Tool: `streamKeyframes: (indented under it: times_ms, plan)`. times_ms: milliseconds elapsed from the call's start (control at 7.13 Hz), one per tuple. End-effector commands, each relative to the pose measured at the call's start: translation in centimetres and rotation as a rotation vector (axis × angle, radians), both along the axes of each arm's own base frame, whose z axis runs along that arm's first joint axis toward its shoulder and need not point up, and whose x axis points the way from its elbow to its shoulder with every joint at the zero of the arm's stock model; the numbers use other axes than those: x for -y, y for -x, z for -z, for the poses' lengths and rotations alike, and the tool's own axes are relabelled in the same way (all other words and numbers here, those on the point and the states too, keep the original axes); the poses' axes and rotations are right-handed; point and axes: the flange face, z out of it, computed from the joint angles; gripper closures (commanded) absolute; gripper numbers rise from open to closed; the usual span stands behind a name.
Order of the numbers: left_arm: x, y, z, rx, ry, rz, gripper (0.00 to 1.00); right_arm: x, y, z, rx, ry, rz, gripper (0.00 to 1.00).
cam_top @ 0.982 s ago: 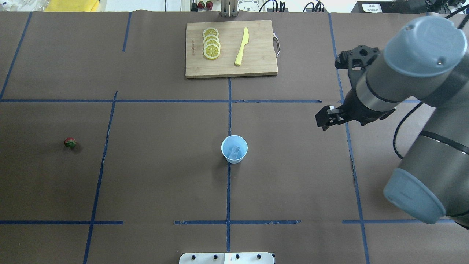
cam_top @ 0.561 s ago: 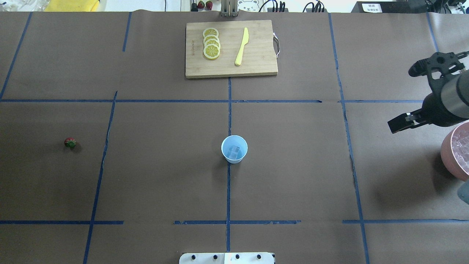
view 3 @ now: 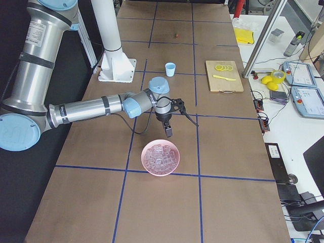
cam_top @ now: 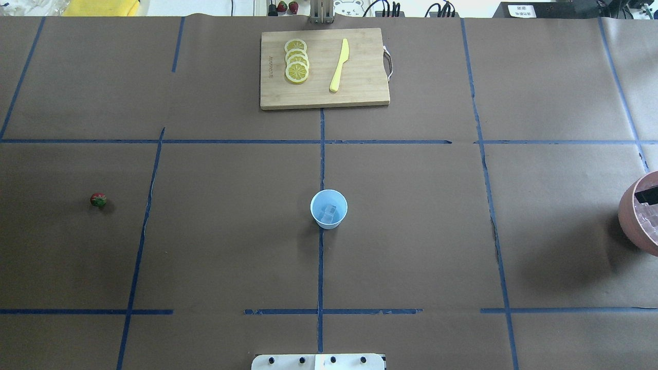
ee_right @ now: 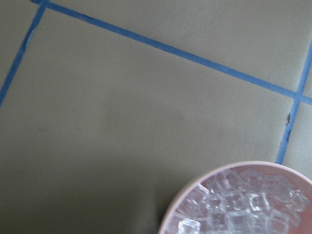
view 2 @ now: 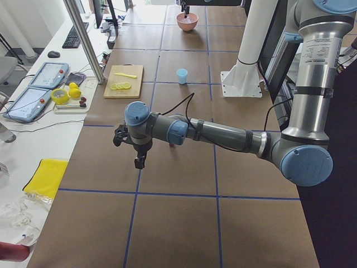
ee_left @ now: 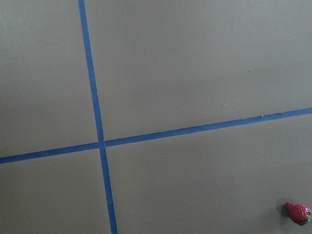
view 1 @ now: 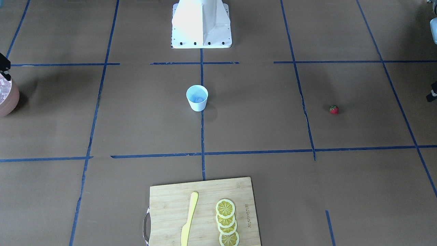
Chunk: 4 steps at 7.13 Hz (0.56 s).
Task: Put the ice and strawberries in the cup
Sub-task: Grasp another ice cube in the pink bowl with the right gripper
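Observation:
The pale-blue cup stands upright at the table's middle with a few clear ice cubes inside; it also shows in the front view. The tiny red strawberry lies alone on the left part of the table, and at the bottom right of the left wrist view. My right gripper hangs over the far rim of the pinkish bowl full of ice. My left gripper hovers above the table near the strawberry. Both grippers are open.
A wooden cutting board at the far middle carries several lemon slices and a yellow knife. The bowl sits at the table's right edge. The robot's white base stands on the near side of the cup.
My right arm has swung from the middle right of the table out to the right edge, over the ice bowl. The cup and strawberry have not moved.

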Motion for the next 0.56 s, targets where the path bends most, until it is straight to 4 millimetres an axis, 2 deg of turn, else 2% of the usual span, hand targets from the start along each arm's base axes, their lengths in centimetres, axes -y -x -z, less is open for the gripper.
streamKeyframes:
  times_ms: [0,140,421]
  plan:
    - [0.0,-0.3,0.1,-0.002,0.003,-0.002,0.0,-1.9,-3.7,-6.1,-0.029,-0.011,0.066,0.01]
    - [-0.1,-0.6,0.1,-0.002,0.003,-0.006,0.0,-2.1,-4.0,-8.0,-0.043,0.009,0.076,0.05]
    - [-0.1,-0.6,0.1,-0.002,0.003,-0.008,0.0,-1.6,-3.8,-8.8,-0.048,0.015,0.079,0.23]
